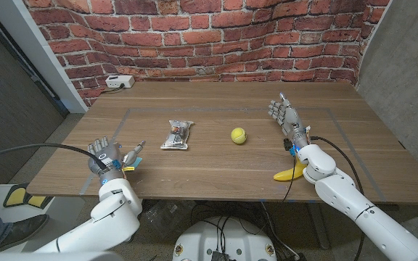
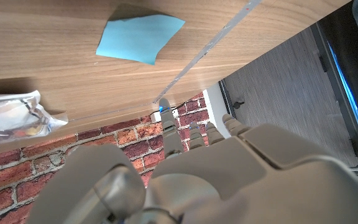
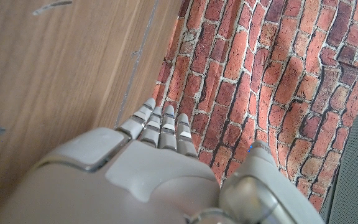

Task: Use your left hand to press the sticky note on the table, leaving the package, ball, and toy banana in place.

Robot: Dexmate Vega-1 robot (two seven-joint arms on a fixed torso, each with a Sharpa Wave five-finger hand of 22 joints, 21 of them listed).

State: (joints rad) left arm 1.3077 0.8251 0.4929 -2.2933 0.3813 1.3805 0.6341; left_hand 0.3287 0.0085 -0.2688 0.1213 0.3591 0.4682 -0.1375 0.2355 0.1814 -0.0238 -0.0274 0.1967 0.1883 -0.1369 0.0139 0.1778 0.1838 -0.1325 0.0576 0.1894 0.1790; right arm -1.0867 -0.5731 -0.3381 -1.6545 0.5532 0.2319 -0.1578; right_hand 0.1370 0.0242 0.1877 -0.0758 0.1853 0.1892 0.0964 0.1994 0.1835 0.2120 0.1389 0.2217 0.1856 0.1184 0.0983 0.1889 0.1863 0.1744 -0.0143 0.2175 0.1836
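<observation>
A light blue sticky note [image 2: 138,37] lies on the wooden table [image 1: 216,170], beside my left thumb and apart from it. In the head view a sliver of the note [image 1: 138,161] shows beside the thumb. My left hand [image 1: 111,156] hovers near the table's front left with its fingers spread and nothing in them; its palm side shows in the left wrist view [image 2: 185,180]. The clear package [image 1: 177,135] lies to its right, with the yellow ball [image 1: 239,135] further right. The toy banana [image 1: 289,174] lies partly under my right forearm. My right hand [image 1: 284,114] stands open, fingers toward the wall.
A white box [image 1: 118,82] with a cable sits at the table's back left corner, under the brick wall. Pale tape lines [image 1: 122,123] mark a rectangle on the tabletop. A corner of the package [image 2: 11,118] reaches close to the note. A person's shoe [image 1: 9,230] shows at the floor.
</observation>
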